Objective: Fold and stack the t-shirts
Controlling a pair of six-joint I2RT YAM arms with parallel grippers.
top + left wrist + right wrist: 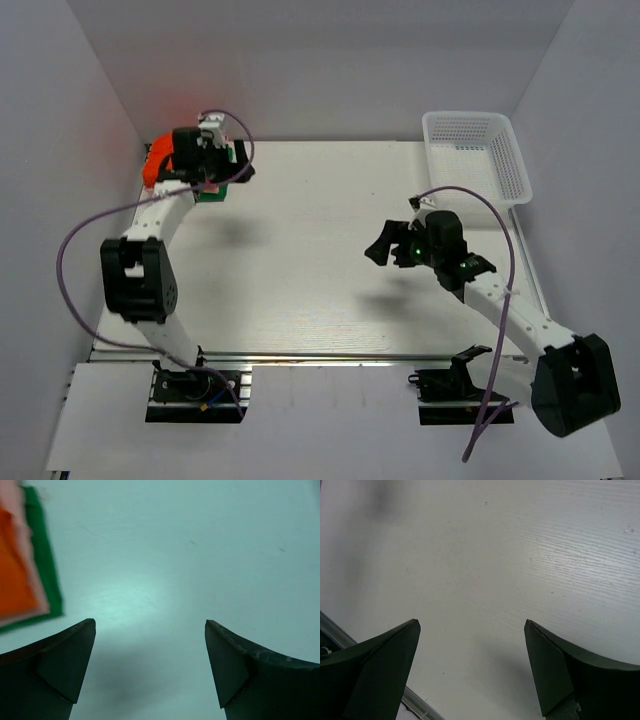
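Top external view: the t-shirts [160, 165] lie stacked at the far left corner of the table [320, 300]. The left gripper [228, 160] hangs at their edge, the right gripper [392, 232] over bare tabletop, and a white basket [520, 180] sits far right.

Left wrist view: the jaws are spread wide and hold nothing. The orange shirt [15, 580] lies on the pink shirt [31, 580], which lies on the green shirt [47, 570], at the left edge.

Right wrist view: the jaws are wide apart and empty above the table.

Both arms, the left arm [165, 215] and the right arm [525, 322], have white links between bulky black joint housings, and both stand on black base plates [195, 395]. A thin purple cable [72, 245] loops off each. The left claw [150, 622] and right claw [471, 622] have dark, matte fingers [55, 670] — blunt wedges. A small green light [414, 253] glows on the right wrist.
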